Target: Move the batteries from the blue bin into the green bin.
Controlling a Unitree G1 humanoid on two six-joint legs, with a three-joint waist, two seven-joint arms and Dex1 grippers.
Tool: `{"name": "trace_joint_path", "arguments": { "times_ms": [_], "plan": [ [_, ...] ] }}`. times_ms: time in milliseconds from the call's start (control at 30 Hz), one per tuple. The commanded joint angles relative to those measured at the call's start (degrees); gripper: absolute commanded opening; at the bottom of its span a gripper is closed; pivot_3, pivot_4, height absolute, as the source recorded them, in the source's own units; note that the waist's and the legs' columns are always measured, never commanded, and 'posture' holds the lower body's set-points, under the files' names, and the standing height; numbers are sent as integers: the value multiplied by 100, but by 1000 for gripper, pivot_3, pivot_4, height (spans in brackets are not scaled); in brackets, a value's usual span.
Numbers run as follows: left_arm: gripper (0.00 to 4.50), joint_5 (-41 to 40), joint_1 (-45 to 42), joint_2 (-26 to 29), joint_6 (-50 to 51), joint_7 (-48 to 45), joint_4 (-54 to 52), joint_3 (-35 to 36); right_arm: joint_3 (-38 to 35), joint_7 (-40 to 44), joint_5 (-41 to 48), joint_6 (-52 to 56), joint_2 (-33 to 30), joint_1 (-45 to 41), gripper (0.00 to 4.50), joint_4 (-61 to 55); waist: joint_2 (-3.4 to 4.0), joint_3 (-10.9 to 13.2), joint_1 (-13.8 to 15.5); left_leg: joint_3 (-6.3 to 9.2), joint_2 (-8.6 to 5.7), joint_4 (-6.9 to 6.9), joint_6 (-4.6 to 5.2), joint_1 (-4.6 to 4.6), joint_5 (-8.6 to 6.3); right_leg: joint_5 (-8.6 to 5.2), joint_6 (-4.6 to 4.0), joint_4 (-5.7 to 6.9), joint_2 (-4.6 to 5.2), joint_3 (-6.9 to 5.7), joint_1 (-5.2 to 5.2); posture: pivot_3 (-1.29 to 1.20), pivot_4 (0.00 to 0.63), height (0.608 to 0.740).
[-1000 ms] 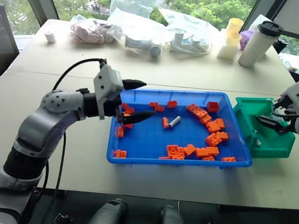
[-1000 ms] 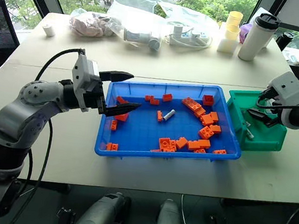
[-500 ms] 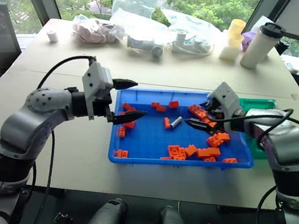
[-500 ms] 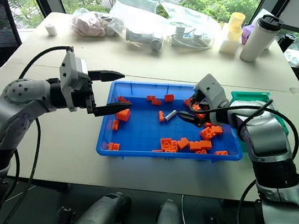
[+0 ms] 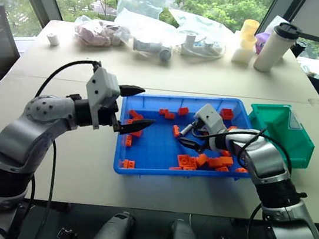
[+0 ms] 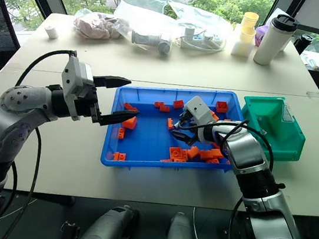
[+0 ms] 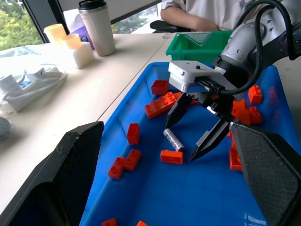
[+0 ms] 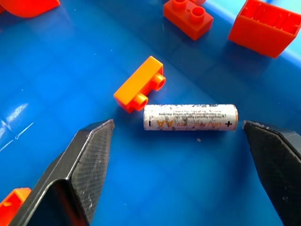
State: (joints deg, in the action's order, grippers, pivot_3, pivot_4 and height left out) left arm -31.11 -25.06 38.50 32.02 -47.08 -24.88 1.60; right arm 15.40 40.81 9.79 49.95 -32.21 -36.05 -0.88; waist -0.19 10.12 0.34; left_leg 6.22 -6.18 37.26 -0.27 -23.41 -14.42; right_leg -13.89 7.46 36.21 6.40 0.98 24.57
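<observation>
Beyond the right gripper point(image 7: 194, 136), a person's white-shirted torso and arm point(image 7: 207, 14) are cut off by the picture's edge. Behind the gripper, part of the small green plastic bin point(image 7: 200, 43) is hidden.

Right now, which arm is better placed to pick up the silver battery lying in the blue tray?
The right. Its tool hangs open directly over the small silver cylindrical battery, one finger on each side. The left tool hovers open at the wide blue plastic tray's left edge, away from it.
</observation>
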Motion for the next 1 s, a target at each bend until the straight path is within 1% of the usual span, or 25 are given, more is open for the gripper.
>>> {"name": "trace_joint_path", "arguments": {
  "times_ms": [33, 133, 167, 200, 300, 333, 433, 467, 600, 667, 733, 867, 1000],
  "plan": [
    [4500, -17, -22, 50, -61, 64, -175, 174, 64, -61, -144, -130, 60, -59, 4443, -19, 0, 0, -3, 0, 0, 0, 0, 0, 0, 0, 0, 0, 0, 0, 0, 0, 150, 740],
    [4500, 4, -17, 45, -80, 80, -178, 154, 68, -55, -195, -181, 63, -20, 4443, -11, 0, 0, -9, 0, 0, 0, 0, 0, 0, 0, 0, 0, 0, 0, 0, 0, 150, 740],
    [4500, 14, -21, 40, -87, 90, -175, 141, 58, -54, -198, -190, 67, -16, 4208, -9, 0, 0, -12, 0, 0, 0, 0, 1, 0, 0, 0, 0, 0, 0, 0, 0, 150, 740],
    [4500, 27, -21, 34, -98, 99, -173, 127, 40, -53, -185, -183, 86, -17, 3915, -14, 0, 0, -12, 0, 0, -1, 0, 1, 0, 0, 0, 0, 0, 0, 0, 0, 150, 740],
    [4500, 53, -18, 22, -121, 121, -169, 96, 5, -55, -168, -162, 142, -36, 2683, -14, 0, 0, -13, 0, 0, -1, 0, 1, 0, 0, 0, 0, -1, 0, 0, 0, 150, 740],
    [4500, 60, -18, 9, -127, 129, -169, 87, -23, -48, -135, -122, 176, -46, 2212, -27, 0, 0, -14, 0, 0, -1, 0, 1, 0, 0, 0, 0, -1, 0, 0, 0, 150, 740],
    [4500, 74, -12, -15, -139, 127, -167, 72, -89, -39, -72, 63, 224, -87, 2200, -108, 0, 0, -15, 0, 0, -1, 0, 1, 0, 0, 0, 0, -1, 0, 0, 0, 150, 740],
    [4500, 84, -14, -18, -147, 122, -161, 66, -89, -16, -118, 88, 122, -125, 2200, -182, 0, 0, -14, 0, 0, -1, 0, 1, 0, 0, 0, 0, -1, 0, 0, 0, 150, 740],
    [4500, 103, -17, -18, -178, 104, -140, 57, -753, -67, -110, 348, -540, -460, 2200, -578, 1, 1, 23, 0, -2, 0, 0, 0, 0, 0, 0, 0, 2, 0, 0, 0, 150, 740],
    [4500, 117, -24, -29, -201, 96, -112, 41, -1363, -74, -3, 582, -1046, -689, 2200, -641, 2, 1, 41, -1, -5, 0, 1, -1, 0, 0, 0, -1, 3, 0, 1, 0, 150, 740],
    [4500, 123, -23, -47, -221, 87, -94, 22, -1785, -110, 49, 675, -1419, -773, 2200, -534, 1, 1, 45, 0, -5, -1, 1, -2, -1, 0, 0, -2, 4, -1, 0, 0, 150, 740],
    [4500, 113, -40, -105, -267, 33, -36, -44, -2283, -164, -78, 579, -2126, -414, 2200, -141, -4, -2, 34, -1, 2, -8, 2, 1, -1, 0, 0, -8, 0, -3, -4, 0, 150, 740],
    [4500, 218, -107, -147, -368, -64, 99, -163, -2477, -165, -142, 446, -2498, 209, 2200, -113, -2, -2, 16, -7, 2, -7, 9, 2, -5, 0, 0, -6, 2, 1, -4, 0, 150, 740]
  ]
}}
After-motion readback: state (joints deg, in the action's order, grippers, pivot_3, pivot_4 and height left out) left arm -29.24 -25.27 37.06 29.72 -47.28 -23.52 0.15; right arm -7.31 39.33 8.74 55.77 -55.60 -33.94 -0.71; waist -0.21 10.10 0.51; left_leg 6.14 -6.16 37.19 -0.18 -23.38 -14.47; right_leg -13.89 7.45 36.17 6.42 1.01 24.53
